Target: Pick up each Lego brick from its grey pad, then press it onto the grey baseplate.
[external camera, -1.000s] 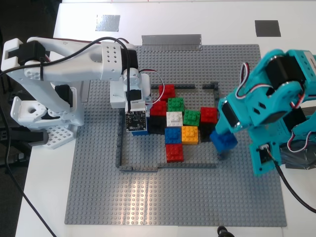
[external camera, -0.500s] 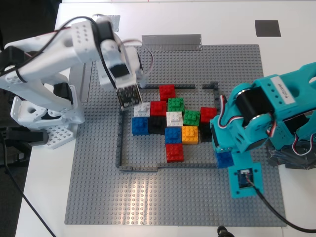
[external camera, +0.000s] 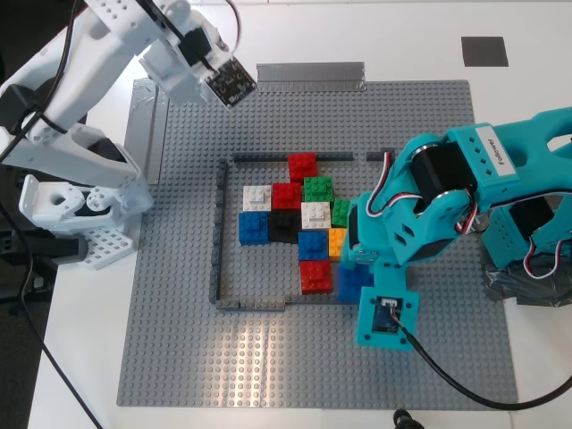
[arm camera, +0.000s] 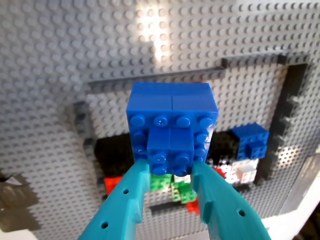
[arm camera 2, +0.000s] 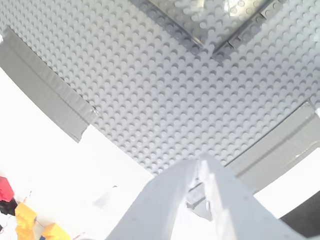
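My first gripper (arm camera: 170, 172), on the teal arm (external camera: 429, 206), is shut on a blue Lego brick (arm camera: 170, 150) that has a wider blue piece behind it. It holds the brick (external camera: 353, 279) well above the grey baseplate (external camera: 179, 357), at the dark frame's front right corner in the exterior view. My second gripper (arm camera 2: 200, 167), on the white arm (external camera: 116, 36), is shut and empty, raised over the plate's back left corner. A white brick (external camera: 257, 197) and another blue brick (external camera: 254, 227) sit on the plate. The dark grey pad (external camera: 484, 50) is bare. The silvery pad is hidden.
Red (external camera: 315, 277), green (external camera: 317, 189), black (external camera: 284, 225) and yellow bricks cluster inside the dark-grey frame (external camera: 214, 259). Silver tape strips (external camera: 310, 73) hold the plate's edges. The white arm's base (external camera: 80, 206) stands at the exterior view's left, and cables trail off both arms.
The white arm left the white brick on the plate and rose to the back left. The teal arm carried the blue brick leftward and forward in the exterior view.
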Robot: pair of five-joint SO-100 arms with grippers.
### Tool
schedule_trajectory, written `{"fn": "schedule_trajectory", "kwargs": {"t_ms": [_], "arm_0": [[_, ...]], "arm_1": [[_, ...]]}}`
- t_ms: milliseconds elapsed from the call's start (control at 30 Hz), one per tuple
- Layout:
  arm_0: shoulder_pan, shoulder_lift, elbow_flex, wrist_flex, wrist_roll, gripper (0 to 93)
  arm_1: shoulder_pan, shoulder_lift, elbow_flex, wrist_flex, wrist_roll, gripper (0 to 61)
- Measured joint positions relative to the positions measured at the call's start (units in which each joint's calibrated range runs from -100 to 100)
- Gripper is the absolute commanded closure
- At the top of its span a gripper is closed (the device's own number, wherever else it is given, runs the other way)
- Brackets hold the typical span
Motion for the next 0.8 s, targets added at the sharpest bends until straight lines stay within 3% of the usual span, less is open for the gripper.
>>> {"fn": "schedule_trajectory", "kwargs": {"t_ms": [400, 800], "arm_0": [[3.3, 1.7, 4.0, -1.3, 1.7, 92.7], [6.9, 1.7, 4.0, 5.0, 5.1, 92.7]], "arm_1": [[-15.5, 3.8, 1.2, -2.1, -1.3, 61.2], [-22.5, 8.6, -1.5, -2.6, -0.4, 61.2]]}}
